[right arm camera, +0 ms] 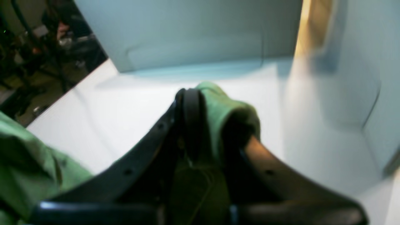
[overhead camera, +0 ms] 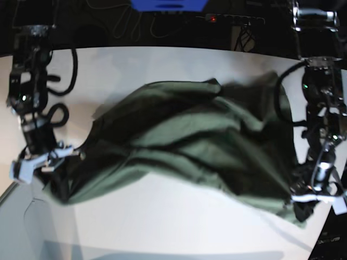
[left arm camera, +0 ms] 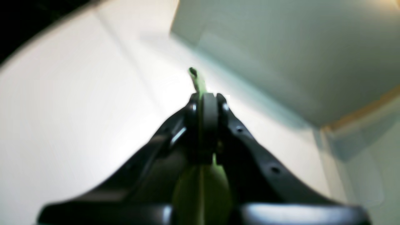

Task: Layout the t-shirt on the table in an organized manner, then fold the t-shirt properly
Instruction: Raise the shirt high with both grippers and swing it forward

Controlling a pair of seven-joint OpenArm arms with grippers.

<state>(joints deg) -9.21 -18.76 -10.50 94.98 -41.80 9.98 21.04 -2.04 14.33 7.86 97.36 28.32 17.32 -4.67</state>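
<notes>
over the table (overhead camera: 162, 222) the t-shirt (overhead camera: 184, 146) hangs pinched in both arms' jaws

- The plain olive-green, soft wrinkled cotton t-shirt (overhead camera: 184, 146) is seen as a dark, muted green with near-black folds in the base view; no print or pattern is shown on it.
- In the right wrist view, the same fabric is rendered a lighter, brighter green.
- The large matte white tabletop (overhead camera: 162, 222) is seen as uniform white, tinted pale blue-grey where shadow falls.
- The black, curved plastic left gripper (left arm camera: 206, 103) is seen with a thin sliver of yellow-green cloth at its tips.
- The black right gripper (right arm camera: 195, 103) is seen against green cloth.
- White-grey fittings are seen at both wrists in the base view.
</notes>
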